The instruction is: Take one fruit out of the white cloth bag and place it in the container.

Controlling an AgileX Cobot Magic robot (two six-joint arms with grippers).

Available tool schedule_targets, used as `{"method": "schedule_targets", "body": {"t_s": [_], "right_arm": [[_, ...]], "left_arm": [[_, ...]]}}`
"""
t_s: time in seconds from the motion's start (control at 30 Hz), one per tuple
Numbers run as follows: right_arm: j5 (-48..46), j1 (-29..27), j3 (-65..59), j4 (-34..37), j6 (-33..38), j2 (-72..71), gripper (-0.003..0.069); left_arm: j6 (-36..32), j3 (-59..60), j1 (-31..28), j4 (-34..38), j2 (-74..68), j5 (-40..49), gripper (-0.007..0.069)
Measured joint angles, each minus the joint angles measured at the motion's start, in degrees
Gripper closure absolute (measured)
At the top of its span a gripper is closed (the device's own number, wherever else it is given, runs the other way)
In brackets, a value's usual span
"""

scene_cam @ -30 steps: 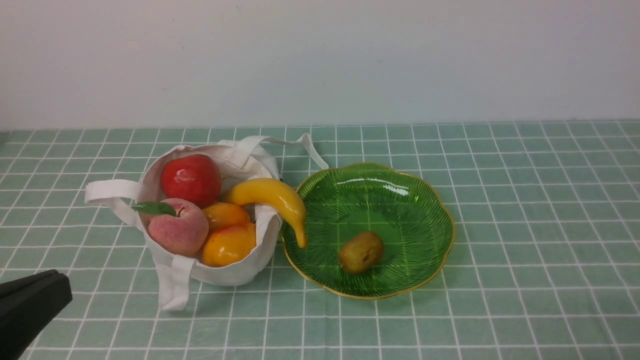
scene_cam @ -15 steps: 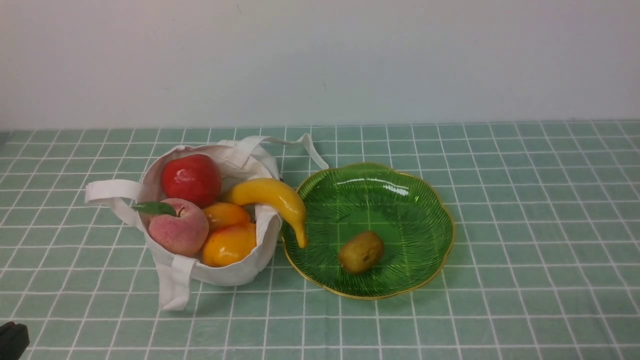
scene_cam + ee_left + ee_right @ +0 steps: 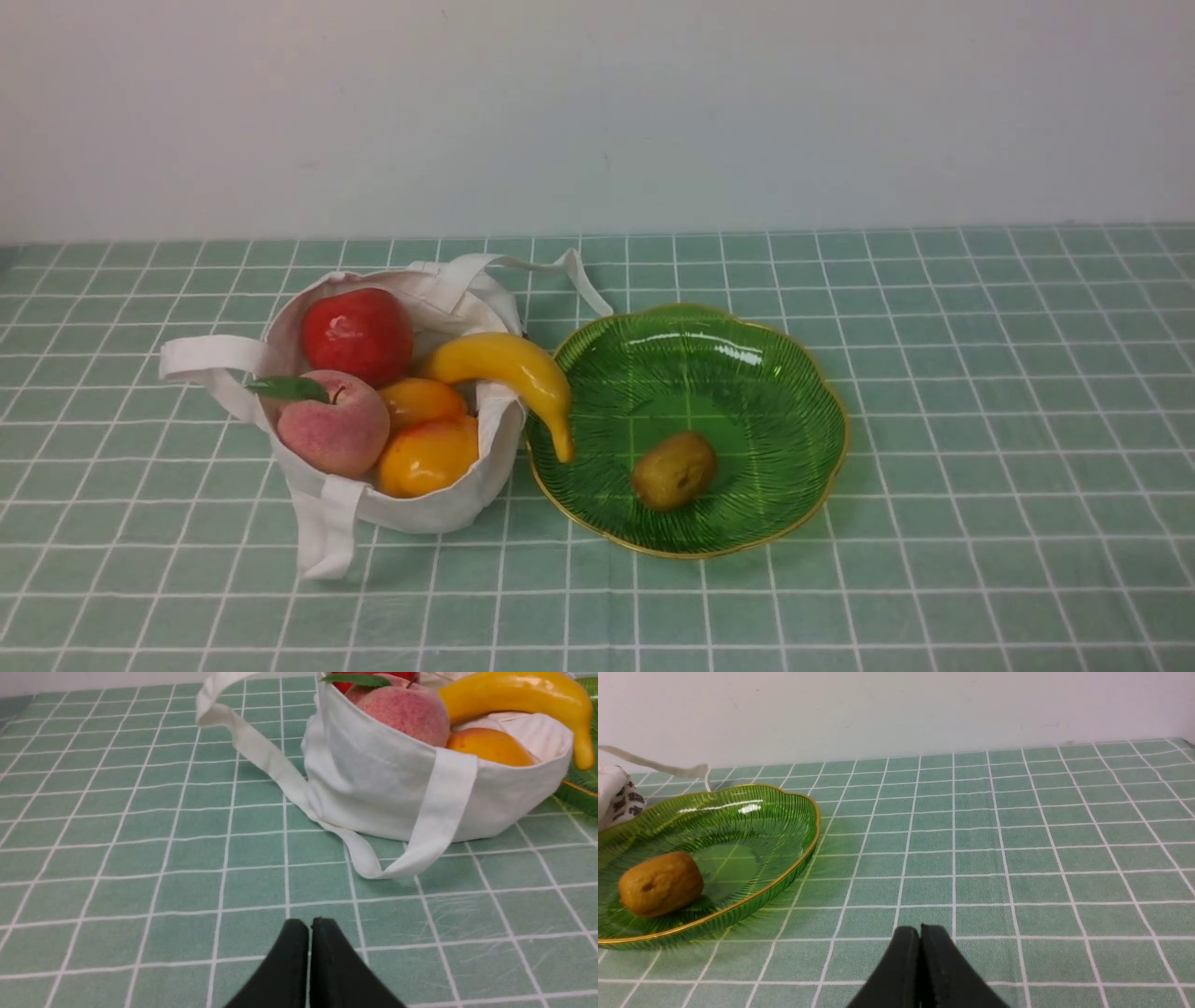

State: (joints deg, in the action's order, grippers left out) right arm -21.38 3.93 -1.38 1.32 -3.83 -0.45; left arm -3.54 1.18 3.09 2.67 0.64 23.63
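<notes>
Left gripper (image 3: 309,924), right gripper (image 3: 920,931): matte black tapered fingers (faint grainy texture), no markings

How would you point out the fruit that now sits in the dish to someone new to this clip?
Find the green glass dish with the gold rim, to the right of the white cloth bag. Lying alone inside it is the fruit: small, egg-shaped, dull olive-brown, unlike the glossy banana and orange fruits in the bag.
</notes>
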Motion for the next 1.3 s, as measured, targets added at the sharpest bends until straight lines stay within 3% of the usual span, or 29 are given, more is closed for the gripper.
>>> {"method": "schedule_targets", "body": {"t_s": [1.3], "right_arm": [[0.0,0.0,0.0,0.0,0.0,0.0,0.0671]], "left_arm": [[0.0,0.0,1.6,0.0,0.0,-0.1,0.0632]]}}
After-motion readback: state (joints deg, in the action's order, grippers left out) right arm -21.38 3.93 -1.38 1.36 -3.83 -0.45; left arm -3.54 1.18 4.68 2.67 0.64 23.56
